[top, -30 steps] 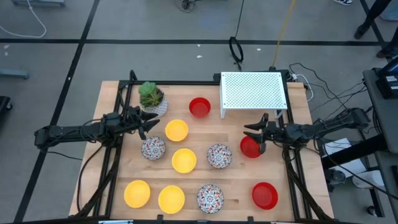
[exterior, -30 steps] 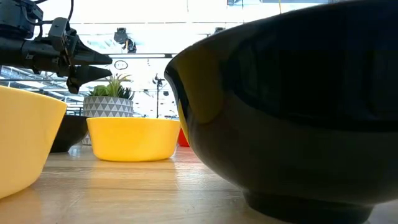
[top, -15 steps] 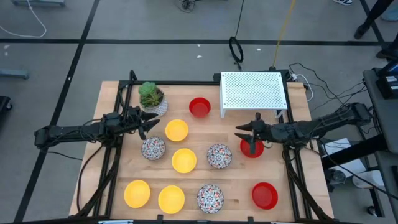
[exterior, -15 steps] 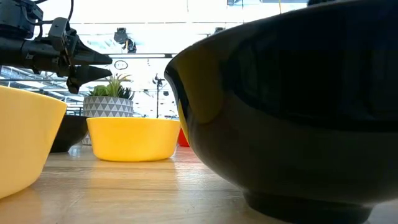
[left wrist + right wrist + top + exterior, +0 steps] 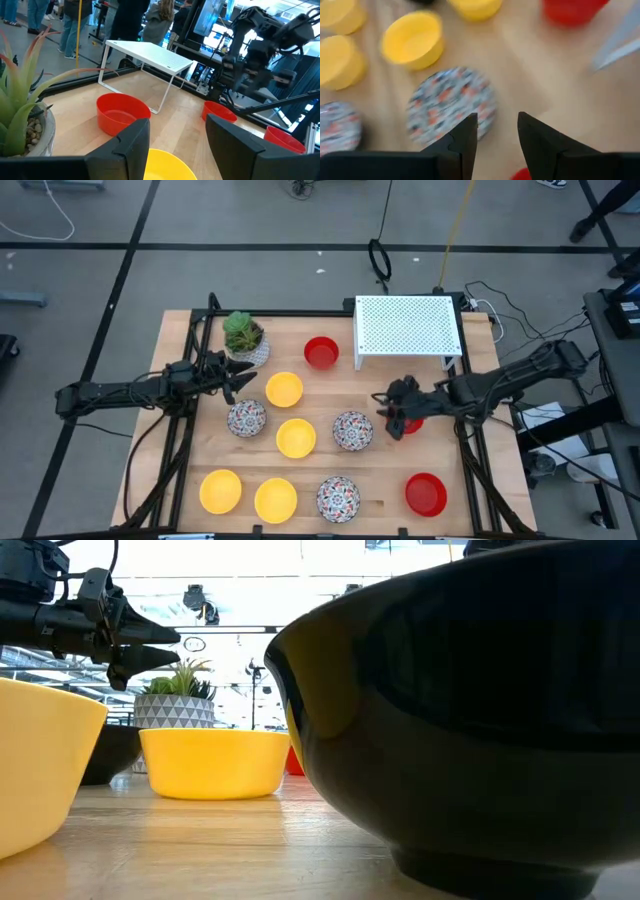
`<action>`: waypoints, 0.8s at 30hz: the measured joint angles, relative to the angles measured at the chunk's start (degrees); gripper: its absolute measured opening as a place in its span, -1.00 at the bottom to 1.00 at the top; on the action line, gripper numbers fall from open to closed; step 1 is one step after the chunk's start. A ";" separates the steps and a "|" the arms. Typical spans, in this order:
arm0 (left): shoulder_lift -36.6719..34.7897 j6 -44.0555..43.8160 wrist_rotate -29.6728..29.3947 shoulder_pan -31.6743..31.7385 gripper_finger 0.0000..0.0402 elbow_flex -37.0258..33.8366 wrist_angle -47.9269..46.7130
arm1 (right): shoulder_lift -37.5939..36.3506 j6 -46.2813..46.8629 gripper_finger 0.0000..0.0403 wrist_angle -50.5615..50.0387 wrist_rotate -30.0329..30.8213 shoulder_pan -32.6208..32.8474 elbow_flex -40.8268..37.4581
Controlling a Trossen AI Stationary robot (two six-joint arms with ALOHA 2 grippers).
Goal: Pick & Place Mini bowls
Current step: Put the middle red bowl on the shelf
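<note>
Several mini bowls stand on their bases on the wooden table: red (image 5: 321, 352), yellow (image 5: 284, 389), patterned (image 5: 246, 418), yellow (image 5: 295, 437), patterned (image 5: 352, 430) and a near row. My right gripper (image 5: 391, 412) hangs open, slanting down, over the left rim of a red bowl (image 5: 410, 423). In its wrist view the gripper (image 5: 497, 135) has nothing between its fingers, and the patterned bowl (image 5: 451, 107) lies beyond them. My left gripper (image 5: 232, 380) waits open and level beside the plant pot, above the table (image 5: 170, 648).
A white perforated rack (image 5: 406, 328) stands at the far right. A white pot with a green plant (image 5: 243, 337) stands at the far left. The near row holds two yellow bowls (image 5: 220, 490), a patterned one (image 5: 338, 498) and a red one (image 5: 426, 493). People stand beyond the table.
My right gripper has moved toward the table's left, out over the red bowl. It has sunk a little and tipped from level to slanting down, rolling as it went. No bowl has moved.
</note>
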 joint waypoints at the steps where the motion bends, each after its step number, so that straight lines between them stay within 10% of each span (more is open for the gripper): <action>1: 0.00 0.00 0.00 0.00 -0.01 0.00 -0.02 | 0.63 2.15 -0.37 0.22 -2.59 0.39 0.01; 24: 0.01 0.00 -0.02 0.00 -0.01 0.02 0.00 | 12.44 4.10 -0.37 -14.15 -3.76 7.18 -0.01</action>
